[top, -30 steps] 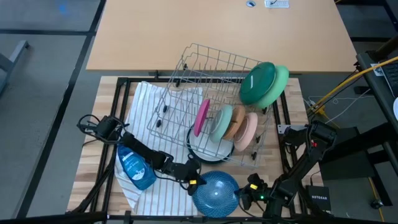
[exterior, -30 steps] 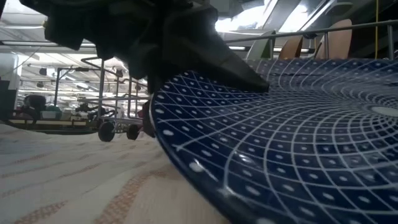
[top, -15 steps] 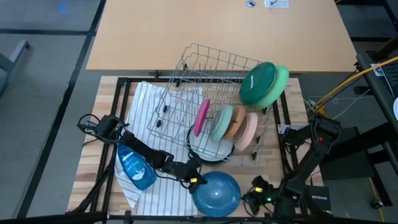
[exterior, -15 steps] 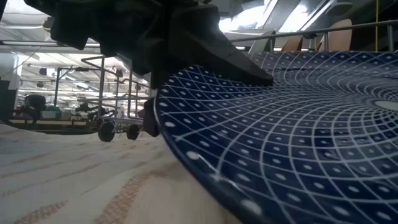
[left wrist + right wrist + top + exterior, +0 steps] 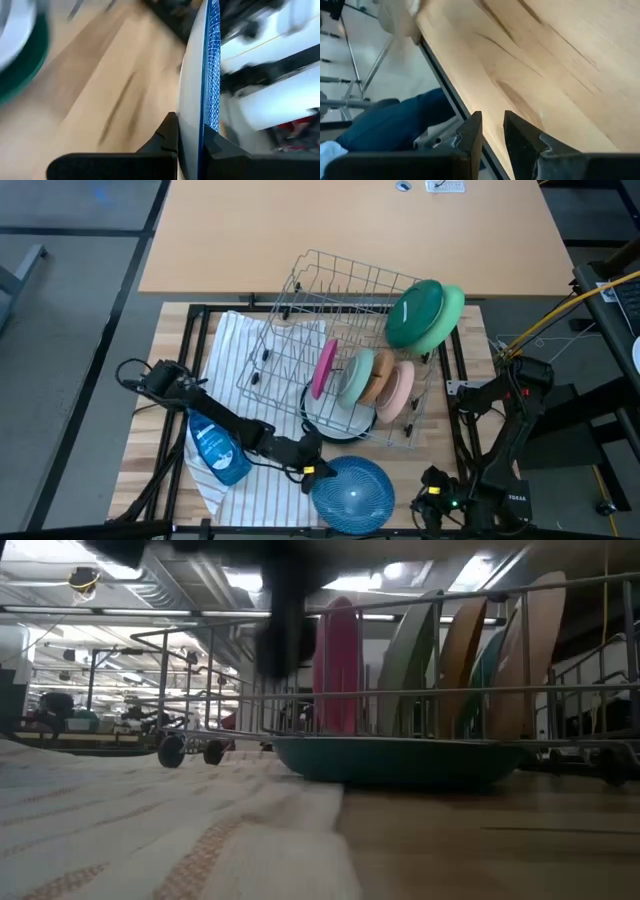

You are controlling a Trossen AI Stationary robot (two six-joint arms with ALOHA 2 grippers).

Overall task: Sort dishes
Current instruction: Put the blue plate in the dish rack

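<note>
Lifted blue plate (image 5: 352, 492), left jaws clamping rim

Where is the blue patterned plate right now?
In the high view, the blue plate sits at the table's near edge, gripped by the left gripper, below the rack.

A teal dish (image 5: 400, 758) lies before the wire rack (image 5: 420, 690), where magenta (image 5: 340, 665), sage (image 5: 412, 660) and tan plates (image 5: 458, 665) stand upright.

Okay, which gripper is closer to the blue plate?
Left. The left gripper is clamped on the blue plate's rim; the right gripper sits apart, off the plate's far side.
</note>
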